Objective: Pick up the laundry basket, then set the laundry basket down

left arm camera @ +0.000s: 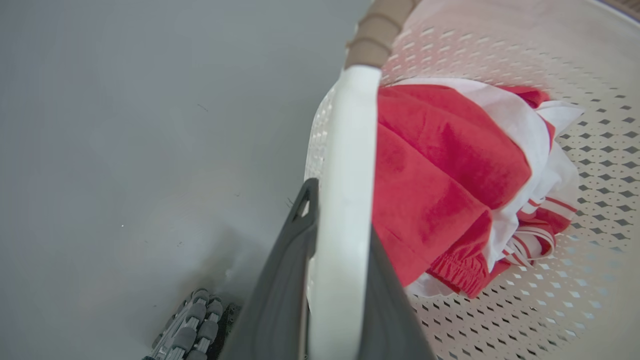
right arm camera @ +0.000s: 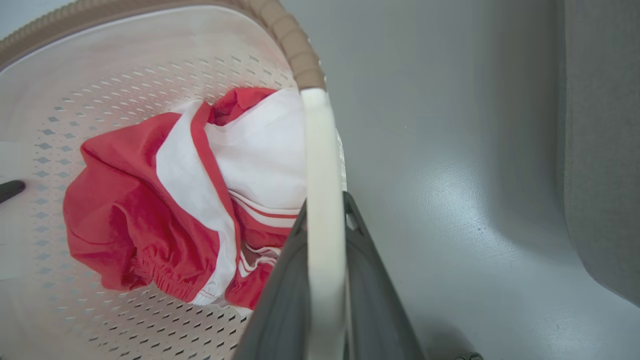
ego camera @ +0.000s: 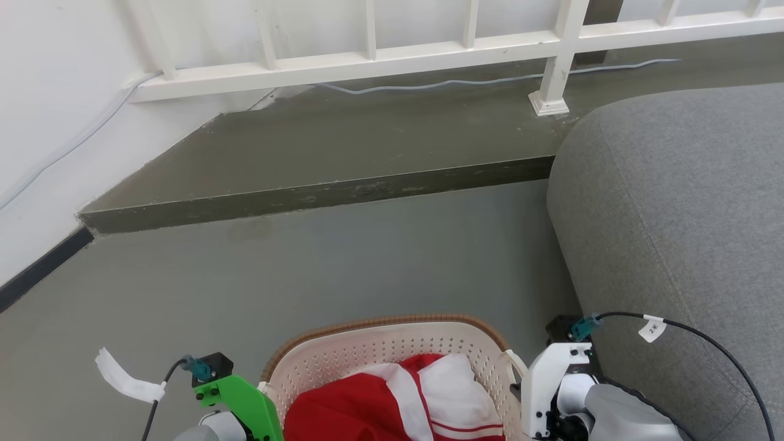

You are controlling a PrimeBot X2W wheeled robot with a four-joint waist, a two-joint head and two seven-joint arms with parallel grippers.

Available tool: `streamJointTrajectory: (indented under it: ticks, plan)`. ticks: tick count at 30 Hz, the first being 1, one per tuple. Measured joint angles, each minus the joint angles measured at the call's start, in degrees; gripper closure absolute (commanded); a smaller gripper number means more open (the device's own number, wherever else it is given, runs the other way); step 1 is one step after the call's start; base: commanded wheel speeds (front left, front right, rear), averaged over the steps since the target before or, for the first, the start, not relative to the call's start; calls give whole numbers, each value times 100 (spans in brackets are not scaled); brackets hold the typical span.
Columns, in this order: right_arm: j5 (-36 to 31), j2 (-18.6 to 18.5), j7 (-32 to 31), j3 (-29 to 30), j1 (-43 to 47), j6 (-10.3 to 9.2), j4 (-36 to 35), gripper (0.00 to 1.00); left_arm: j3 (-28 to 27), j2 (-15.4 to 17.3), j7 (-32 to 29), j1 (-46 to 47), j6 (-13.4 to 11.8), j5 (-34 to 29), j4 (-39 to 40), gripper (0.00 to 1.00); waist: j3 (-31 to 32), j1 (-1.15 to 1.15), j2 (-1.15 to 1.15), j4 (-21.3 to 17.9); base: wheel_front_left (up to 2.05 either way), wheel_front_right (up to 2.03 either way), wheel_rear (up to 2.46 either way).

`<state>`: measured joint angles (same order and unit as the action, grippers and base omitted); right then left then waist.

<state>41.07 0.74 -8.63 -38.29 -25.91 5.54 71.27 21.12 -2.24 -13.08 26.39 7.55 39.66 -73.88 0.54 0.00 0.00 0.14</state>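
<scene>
The laundry basket (ego camera: 367, 354) is low in the middle of the head view, right between the two arms. The left gripper (left arm camera: 340, 220) is closed tight on the basket's left handle (left arm camera: 347, 150), with one dark finger on each side of it. The right gripper (right arm camera: 325, 215) pinches the right handle (right arm camera: 320, 150) the same way. Red and white clothes (ego camera: 398, 398) lie bunched up inside the basket. The grey floor (ego camera: 306, 269) is all around it. A grey sofa (ego camera: 674, 214) is near on the right. I cannot tell if the basket touches the floor.
</scene>
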Motion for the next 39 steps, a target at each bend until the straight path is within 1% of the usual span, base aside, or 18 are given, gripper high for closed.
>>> streamJointTrajectory:
  ticks: [7,10,39]
  plan:
    - [26,0,-1,-23,1,-7,-1,100,3,-1,-26,-8,-10,1,1,100,-8,0,0,-18,0,0,0]
    - [27,0,-1,-35,1,-9,-1,100,3,-3,-41,-8,-51,16,1,100,-11,0,0,-21,0,0,0]
    - [85,0,-1,-109,1,-58,-2,100,31,-4,-48,-13,-53,143,0,100,-44,0,0,-14,0,0,0]
